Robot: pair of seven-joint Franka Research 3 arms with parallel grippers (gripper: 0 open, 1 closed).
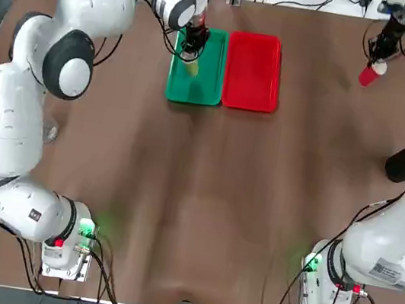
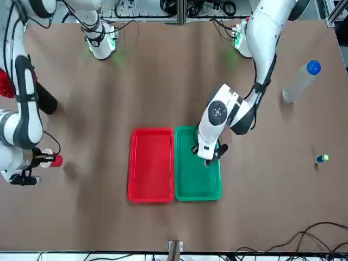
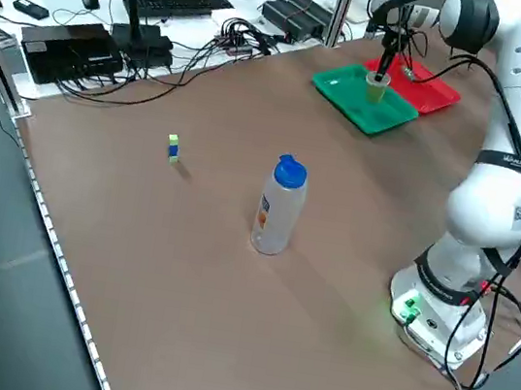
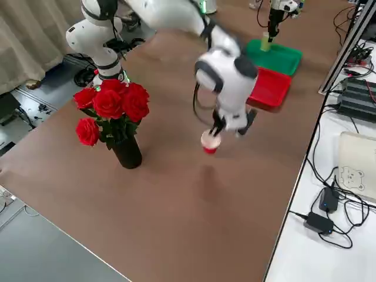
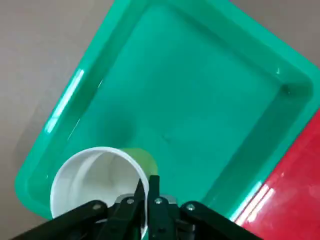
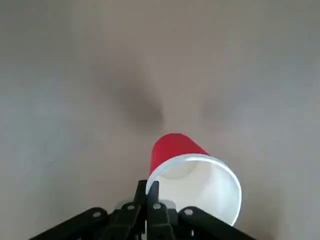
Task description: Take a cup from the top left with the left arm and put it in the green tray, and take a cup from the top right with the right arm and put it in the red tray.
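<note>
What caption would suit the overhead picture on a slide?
Left gripper holds a yellow-green cup over the green tray; right gripper holds a red cup.

Even, bright overhead light, soft shadows on the table (image 1: 203,198), motion blur on the right arm (image 4: 226,79).
</note>
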